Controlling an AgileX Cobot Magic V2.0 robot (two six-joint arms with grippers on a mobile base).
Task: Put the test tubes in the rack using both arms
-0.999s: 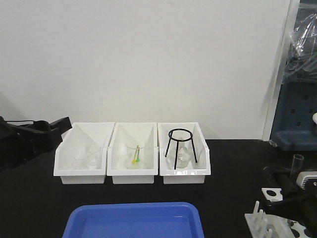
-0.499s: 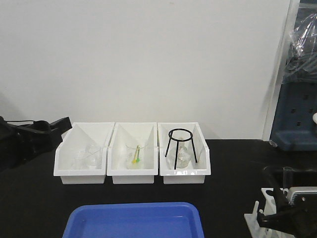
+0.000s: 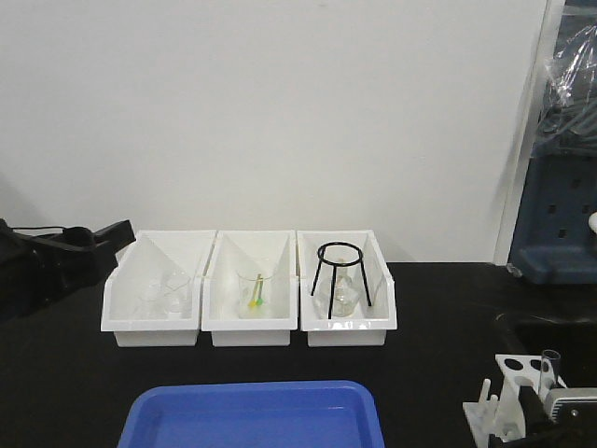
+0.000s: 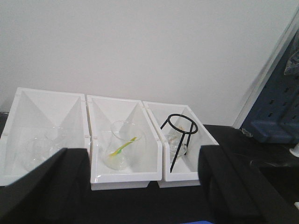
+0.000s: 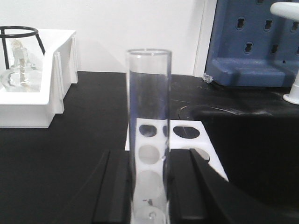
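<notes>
The left arm (image 3: 51,266) is matte black and blocky, with a thin black cable on top. The right end effector (image 5: 149,186) has smooth black fingers (image 5: 114,191).

White rack (image 5: 182,135), clear test tube (image 5: 148,116)

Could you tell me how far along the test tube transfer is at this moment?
No tubes look seated in the rack yet; its visible holes are empty. In hand: the right gripper holds one test tube upright over the rack. Left: lowering it in. The left gripper is open and empty by the bins.
</notes>
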